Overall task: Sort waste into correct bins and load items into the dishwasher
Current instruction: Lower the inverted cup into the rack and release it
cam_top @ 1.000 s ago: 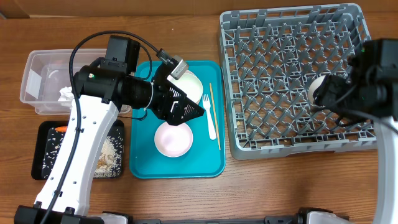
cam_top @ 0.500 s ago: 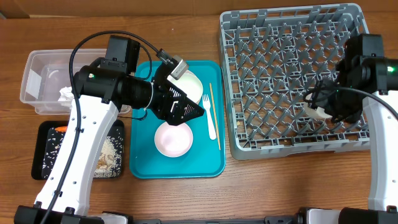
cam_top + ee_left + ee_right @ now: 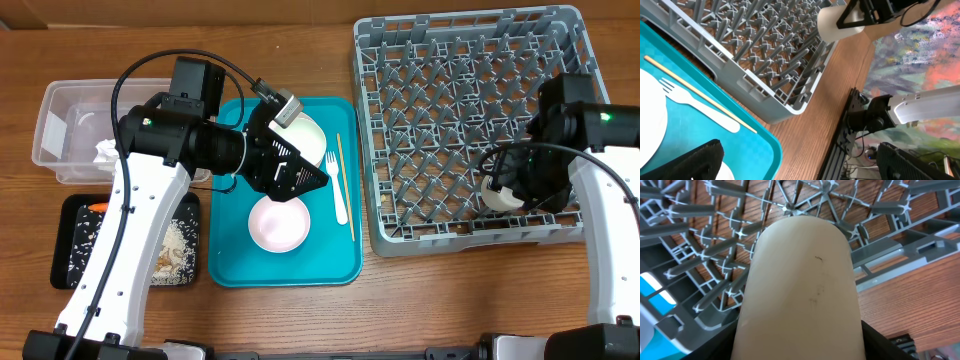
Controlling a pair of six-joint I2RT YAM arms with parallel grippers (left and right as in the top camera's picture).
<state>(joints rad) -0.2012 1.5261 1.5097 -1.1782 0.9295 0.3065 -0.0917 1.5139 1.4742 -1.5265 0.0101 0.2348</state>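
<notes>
Our right gripper [image 3: 515,186] clamps the white cup [image 3: 495,193] at the grey dish rack's [image 3: 450,70] six o'clock (left gripper [image 3: 303,181] gapes over the teal tray [image 3: 235,268]).

Overhead looked straight down on the desk [image 3: 300,320]. Left wrist faced the rack [image 3: 765,55] obliquely; right wrist sat close above its corner.

No legible text, labels, brands or numbers showed in any view. The dish rack [image 3: 440,110], cup [image 3: 497,195], clear tub [image 3: 60,100], black tray [image 3: 58,240] and teal tray [image 3: 235,265] looked unmarked.
</notes>
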